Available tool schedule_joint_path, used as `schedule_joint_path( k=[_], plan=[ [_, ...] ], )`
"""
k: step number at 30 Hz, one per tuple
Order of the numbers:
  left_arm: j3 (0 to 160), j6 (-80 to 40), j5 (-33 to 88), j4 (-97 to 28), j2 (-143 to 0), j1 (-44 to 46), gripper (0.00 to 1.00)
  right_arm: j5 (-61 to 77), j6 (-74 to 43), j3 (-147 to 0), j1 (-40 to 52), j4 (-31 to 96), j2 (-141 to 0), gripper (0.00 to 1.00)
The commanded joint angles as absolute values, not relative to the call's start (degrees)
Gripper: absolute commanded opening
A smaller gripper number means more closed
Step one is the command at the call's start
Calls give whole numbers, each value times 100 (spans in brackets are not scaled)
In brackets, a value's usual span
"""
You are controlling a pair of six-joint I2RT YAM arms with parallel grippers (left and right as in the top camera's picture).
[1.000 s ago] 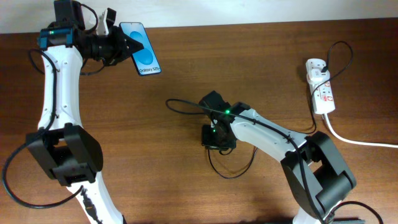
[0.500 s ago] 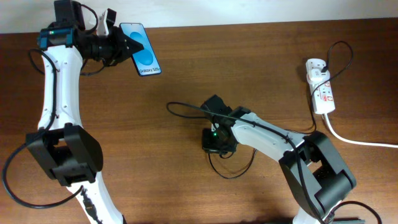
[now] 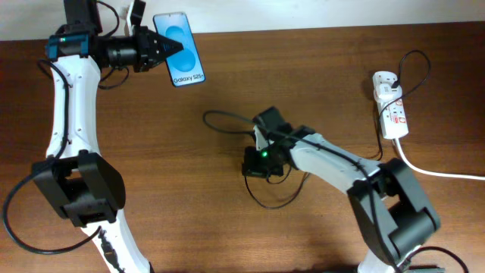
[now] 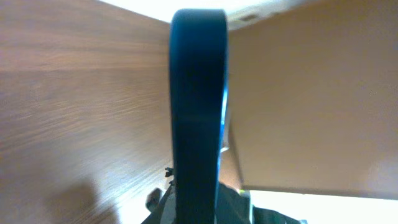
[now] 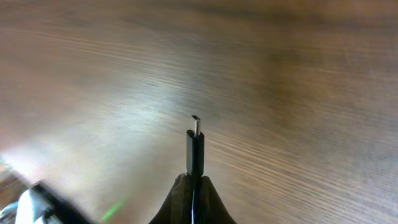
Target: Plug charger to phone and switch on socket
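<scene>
Both claws loaded.
We note the left gripper (image 3: 161, 51) pinching the phone (image 3: 182, 47), its band reading "Galaxy S25", possibly more; the right gripper (image 5: 191, 186) clamps the charger (image 5: 194, 146), tip protruding ahead.

1. Bright blue on the screen of the phone (image 3: 179, 50), white on its lettered band, black round the frame.
2. Black along the charger (image 5: 195, 149), silver-grey at the very tip.
3. White with red markings on the socket (image 3: 390, 105) at far right; white too on its thick cord (image 3: 436, 171).
4. Warm brown with fine wood grain over the table (image 3: 318, 68).
5. White and black on the arms (image 3: 67, 114); small green light (image 3: 264, 154) on the right one.
</scene>
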State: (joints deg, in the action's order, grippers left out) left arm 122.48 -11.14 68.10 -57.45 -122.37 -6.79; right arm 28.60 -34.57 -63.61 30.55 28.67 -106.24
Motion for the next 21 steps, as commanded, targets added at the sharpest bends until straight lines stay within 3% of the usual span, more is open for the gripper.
schedule_joint_path(
  k=[1, 11, 21],
  plan=[
    [12293, -910, 9017, -5164, -12180, -703, 0, 4217, -2871, -6370, 2773, 2263, -9961, 4],
    [12293, -1238, 9019, -5127, -12180, -692, 0, 4939, -2727, -6370, 2862, 596, -9142, 4],
    [12293, -1236, 9019, -5148, -12180, -624, 0, 4493, -3839, -6368, 2961, -1203, -9144, 4]
  ],
)
